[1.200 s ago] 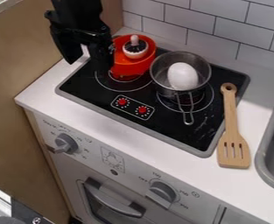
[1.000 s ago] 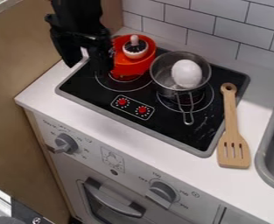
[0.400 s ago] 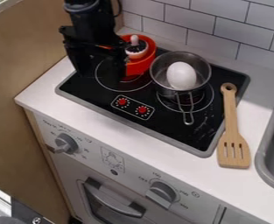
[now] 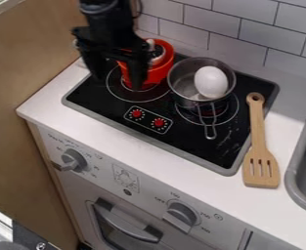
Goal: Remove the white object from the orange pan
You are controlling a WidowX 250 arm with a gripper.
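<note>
Right now we have the gripper (image 4: 119, 73) hanging at ten o'clock on the black stovetop (image 4: 90, 95), its two fingers spread apart and nothing held between them. Our target, the white object (image 4: 158, 52) with the dark top and the small pale knob, sits in the orange pan (image 4: 156, 75) at eleven o'clock, partly hidden behind the gripper. Seen from the fingertips, it lies up toward two o'clock.

We judge it light and hard, likely smooth plastic, so it shouldn't crush, but its rounded sides could let it slip or roll. The knob looks like our neatest hold, pinched low near its base; if that proves too narrow, we take the body across its widest part. A crooked grip might catch the pan wall and drag the pan along, so we would lift straight up.

We leave the egg (image 4: 211, 82) in the metal pot (image 4: 184, 86) at one to two o'clock alone (white too, but not in our pan).
</note>
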